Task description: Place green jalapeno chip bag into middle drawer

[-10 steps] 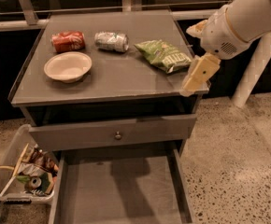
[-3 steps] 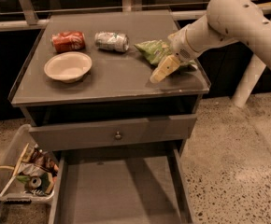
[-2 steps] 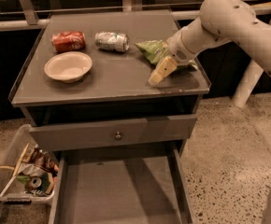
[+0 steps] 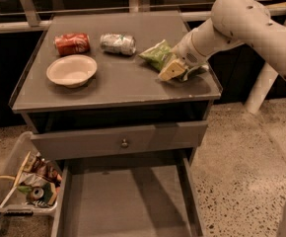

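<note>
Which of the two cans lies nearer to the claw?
The silver can, right of the red can; the claw is at the green chip bag.

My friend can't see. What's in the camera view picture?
A white robot arm's gripper sits at a crinkly olive-green chip bag on a gray cabinet top, near a red can, a silver can and a white bowl. Below, a wide shallow gray drawer stands open.

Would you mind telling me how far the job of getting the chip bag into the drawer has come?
Done: the middle drawer stands pulled open. In hand: the gripper is down at the green jalapeno chip bag, which lies on the cabinet top, not yet lifted. Left: lift it, carry it down and set it in the drawer.
</note>
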